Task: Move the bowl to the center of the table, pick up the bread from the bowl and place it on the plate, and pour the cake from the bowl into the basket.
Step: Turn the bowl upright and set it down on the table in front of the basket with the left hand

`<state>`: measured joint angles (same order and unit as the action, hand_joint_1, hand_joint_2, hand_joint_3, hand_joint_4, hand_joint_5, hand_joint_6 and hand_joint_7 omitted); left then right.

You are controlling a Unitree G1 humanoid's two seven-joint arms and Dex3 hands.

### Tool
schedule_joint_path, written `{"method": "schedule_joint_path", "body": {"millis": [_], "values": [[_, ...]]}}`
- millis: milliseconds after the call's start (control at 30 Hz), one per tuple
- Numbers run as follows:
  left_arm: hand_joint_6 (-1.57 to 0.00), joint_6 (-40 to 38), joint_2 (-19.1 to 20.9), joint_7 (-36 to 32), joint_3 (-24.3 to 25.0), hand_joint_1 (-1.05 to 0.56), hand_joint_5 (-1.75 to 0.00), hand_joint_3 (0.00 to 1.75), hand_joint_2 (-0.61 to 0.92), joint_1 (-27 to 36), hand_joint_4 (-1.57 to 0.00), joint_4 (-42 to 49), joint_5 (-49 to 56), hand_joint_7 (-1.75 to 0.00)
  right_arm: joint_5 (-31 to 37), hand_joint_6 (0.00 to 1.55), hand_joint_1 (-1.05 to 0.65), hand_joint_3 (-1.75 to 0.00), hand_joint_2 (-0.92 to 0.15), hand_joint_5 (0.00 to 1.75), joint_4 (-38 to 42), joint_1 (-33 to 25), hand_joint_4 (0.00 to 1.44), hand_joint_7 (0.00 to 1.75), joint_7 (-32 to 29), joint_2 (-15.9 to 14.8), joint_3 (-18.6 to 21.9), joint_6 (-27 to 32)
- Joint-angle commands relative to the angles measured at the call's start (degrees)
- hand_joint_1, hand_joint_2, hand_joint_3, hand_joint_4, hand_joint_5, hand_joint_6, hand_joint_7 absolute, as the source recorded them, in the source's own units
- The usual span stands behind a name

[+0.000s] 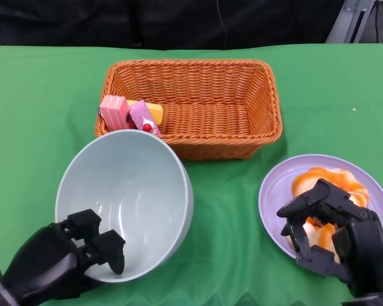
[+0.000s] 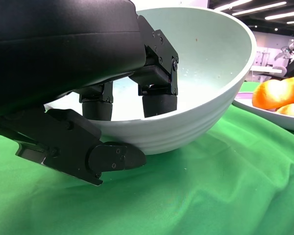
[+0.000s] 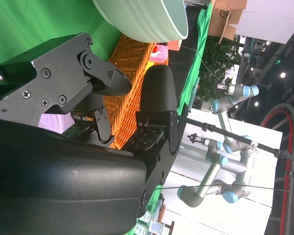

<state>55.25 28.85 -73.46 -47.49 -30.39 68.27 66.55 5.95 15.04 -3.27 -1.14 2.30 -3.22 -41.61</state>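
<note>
From above, the left hand grips the near rim of the pale green bowl, fingers inside, and the bowl tilts toward that hand; in the orange basket, the pink cake pieces lie in the left corner. The right hand hovers over the bread on the lilac plate; its fingers are curled, and I cannot tell whether they touch it.

The right wrist camera shows that hand's fingers apart, nothing between them.

The left wrist camera shows the bowl's rim pinched between fingers and thumb, above the green cloth.
</note>
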Motion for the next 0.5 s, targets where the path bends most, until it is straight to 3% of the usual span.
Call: {"method": "schedule_joint_path", "body": {"millis": [33, 100, 200, 367, 500], "values": [[-0.69, 2.1, 2.2, -1.2, -0.9, -0.35, -1.04, 0.23, 0.92, -0.8, -0.55, -2.4, 0.2, -0.63, -0.3, 0.7, -0.02, -1.02, -0.57, 1.51, -0.1, -0.3, 0.75, 1.27, -0.5, -0.5, 0.7, 0.2], [-0.76, 2.7, 2.6, -2.4, -1.1, -0.41, -0.86, 0.18, 0.92, -0.6, -0.56, -3.5, 0.4, -0.36, -0.4, 0.7, -0.02, -1.02, -0.57, 1.51, 0.1, -0.2, 0.74, 1.27, -0.4, -0.6, 0.7, 0.0], [-0.79, 3.7, 3.2, -4.3, -1.5, -0.47, -0.61, 0.18, 0.92, -0.2, -0.6, -4.8, 0.7, -0.14, 0.1, 0.71, -0.03, -1.02, -0.57, 1.52, 0.3, -0.2, 0.75, 1.27, -0.8, -0.6, 0.8, 0.1], [-0.64, 7.3, 3.7, -7.6, -1.0, -0.74, -0.21, 0.24, 0.92, 0.8, -0.6, -6.7, 0.0, -0.01, 0.0, 0.71, -0.01, -1.02, -0.58, 1.51, 0.8, -0.3, 0.75, 1.27, -0.7, -0.7, 0.7, -0.3], [-0.56, 8.5, 3.6, -9.3, 0.1, -0.86, -0.12, 0.26, 0.92, 1.7, -0.56, -7.4, -0.9, 0.0, 0.8, 0.71, 0.0, -1.02, -0.58, 1.51, 1.4, -0.1, 0.75, 1.27, -1.3, -0.8, 0.8, -1.2]]}}
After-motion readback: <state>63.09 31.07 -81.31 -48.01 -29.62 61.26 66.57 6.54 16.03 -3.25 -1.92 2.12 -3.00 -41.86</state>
